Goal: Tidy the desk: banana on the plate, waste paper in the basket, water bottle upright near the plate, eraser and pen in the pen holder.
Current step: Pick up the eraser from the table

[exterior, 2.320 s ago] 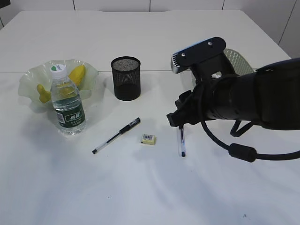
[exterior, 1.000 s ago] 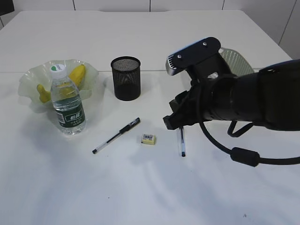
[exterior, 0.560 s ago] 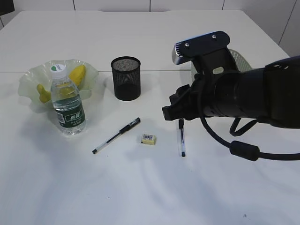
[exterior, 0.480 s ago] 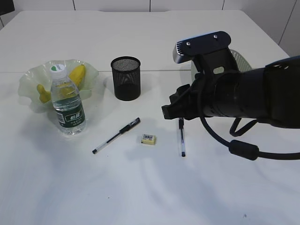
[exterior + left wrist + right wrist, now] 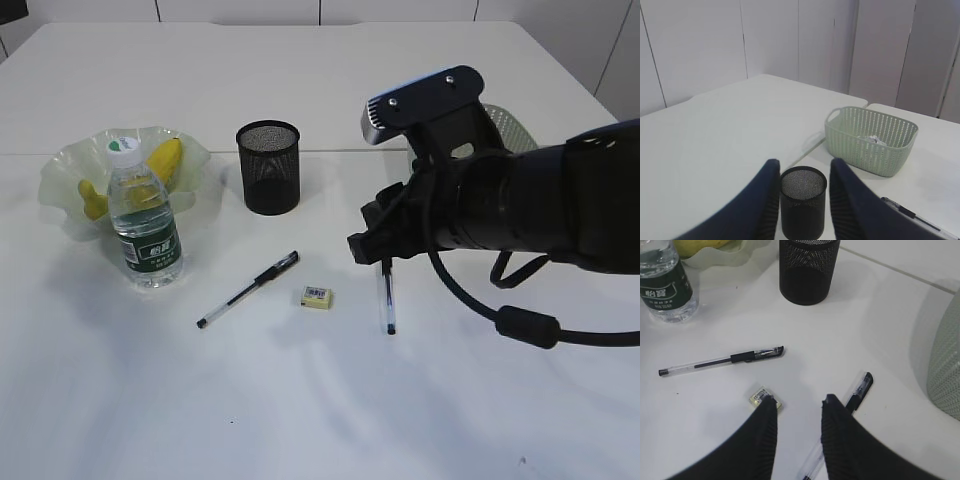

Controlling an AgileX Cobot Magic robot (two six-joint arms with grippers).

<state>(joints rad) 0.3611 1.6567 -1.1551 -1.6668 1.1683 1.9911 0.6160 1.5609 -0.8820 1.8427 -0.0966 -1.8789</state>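
Note:
Two pens lie on the white table, one point(image 5: 248, 289) at the centre and one point(image 5: 387, 295) to its right, with a small yellow eraser point(image 5: 316, 297) between them. The black mesh pen holder point(image 5: 268, 167) stands behind them. My right gripper point(image 5: 799, 397) is open and empty above the table, with the eraser point(image 5: 759, 395) at its left fingertip and the right pen point(image 5: 860, 386) by its right fingertip. My left gripper point(image 5: 805, 161) is open and empty, with the pen holder point(image 5: 802, 200) seen between its fingers farther off. The banana point(image 5: 165, 160) lies on the plate point(image 5: 65, 175). The water bottle point(image 5: 145, 215) stands upright in front of the plate.
A pale green basket point(image 5: 870, 150) with crumpled paper point(image 5: 872, 140) in it stands at the back right, mostly hidden behind my right arm point(image 5: 520, 205) in the exterior view. The table's far edge lies beyond it.
My right arm has risen slightly and shifted a little over the right pen. The pens, eraser, bottle and holder have not moved.

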